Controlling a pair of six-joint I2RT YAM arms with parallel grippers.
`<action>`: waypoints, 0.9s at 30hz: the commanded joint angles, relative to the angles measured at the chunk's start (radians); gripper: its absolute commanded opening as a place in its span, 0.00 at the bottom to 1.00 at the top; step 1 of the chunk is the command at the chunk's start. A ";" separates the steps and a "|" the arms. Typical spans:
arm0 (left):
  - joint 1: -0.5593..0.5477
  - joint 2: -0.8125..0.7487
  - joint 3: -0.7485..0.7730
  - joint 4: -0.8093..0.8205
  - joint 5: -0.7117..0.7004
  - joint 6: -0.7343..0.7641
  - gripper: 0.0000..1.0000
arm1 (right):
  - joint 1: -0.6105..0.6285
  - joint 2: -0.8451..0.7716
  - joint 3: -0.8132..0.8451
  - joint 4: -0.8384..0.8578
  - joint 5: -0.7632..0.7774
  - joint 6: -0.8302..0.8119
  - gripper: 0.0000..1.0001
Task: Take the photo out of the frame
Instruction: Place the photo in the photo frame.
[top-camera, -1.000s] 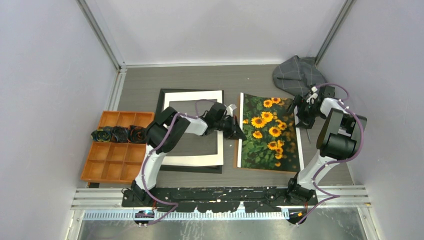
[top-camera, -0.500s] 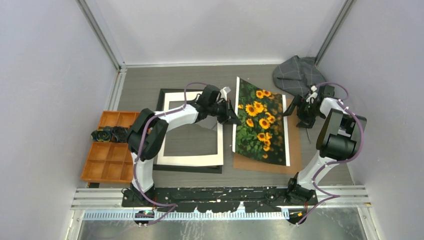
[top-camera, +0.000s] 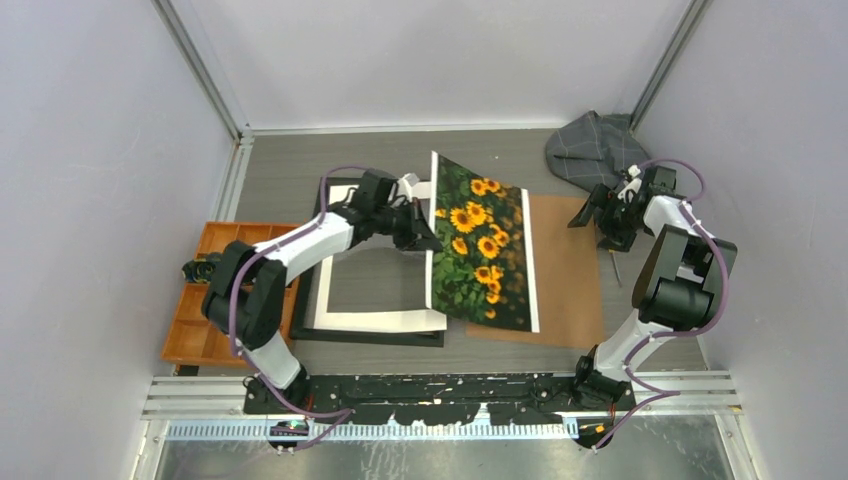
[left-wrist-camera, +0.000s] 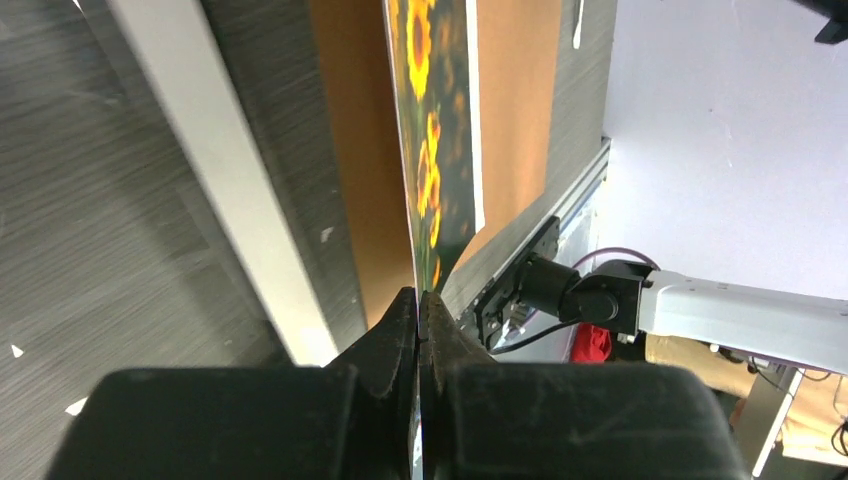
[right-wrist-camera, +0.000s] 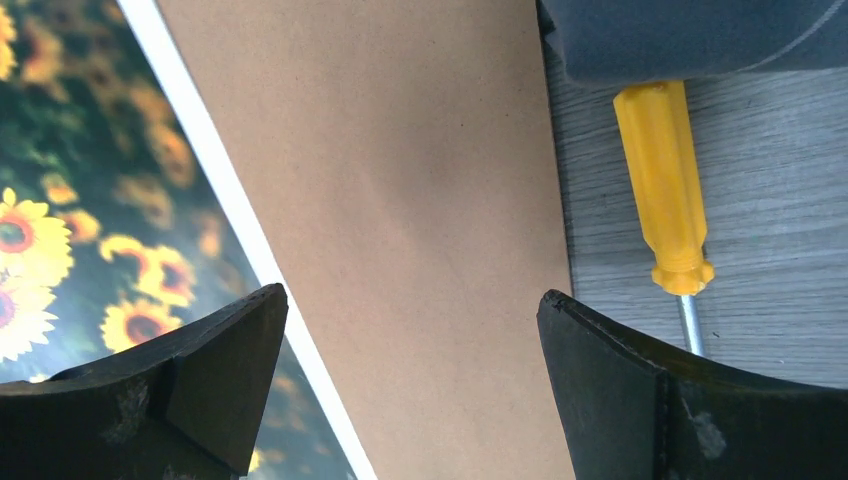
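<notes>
My left hand (top-camera: 424, 238) is pinched tight on the left edge of the photo (top-camera: 480, 245), its two fingers pressed together with the sheet between them. In the left wrist view the print (left-wrist-camera: 428, 150) runs edge-on away from the closed hand (left-wrist-camera: 418, 300), sunflowers showing on one face.

From above, the photo stands tilted. Its gripped left edge is raised over the right side of the frame (top-camera: 380, 321), and its right edge lies low against the brown backing board (top-camera: 568, 270). The frame lies flat on the grey surface (top-camera: 290, 170) with its white mat facing up and the black border showing along the near edge. My left arm stretches across the frame's opening.

My right hand (top-camera: 604, 214) hangs open at the far right corner of the board, holding nothing. Its wrist view shows both fingers spread wide (right-wrist-camera: 408, 302) over bare brown board (right-wrist-camera: 400, 200), with the photo's white margin and blurred flowers (right-wrist-camera: 60, 230) off to one side. A yellow-handled screwdriver (right-wrist-camera: 660, 180) lies on the surface just beside the board's edge. The top of its handle is tucked under a grey cloth (right-wrist-camera: 700, 30), which sits bunched in the far right corner (top-camera: 592, 145).

An orange compartment tray (top-camera: 215, 338) rests at the left, beside the frame.
</notes>
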 joint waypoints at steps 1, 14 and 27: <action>0.067 -0.109 -0.066 -0.012 0.022 0.073 0.00 | -0.005 -0.044 0.009 0.017 -0.017 0.002 1.00; 0.145 -0.132 -0.074 -0.210 0.066 0.251 0.00 | -0.006 -0.057 0.004 0.020 -0.041 0.010 1.00; 0.186 -0.201 -0.155 -0.198 0.020 0.318 0.47 | -0.005 -0.059 0.003 0.020 -0.036 0.013 1.00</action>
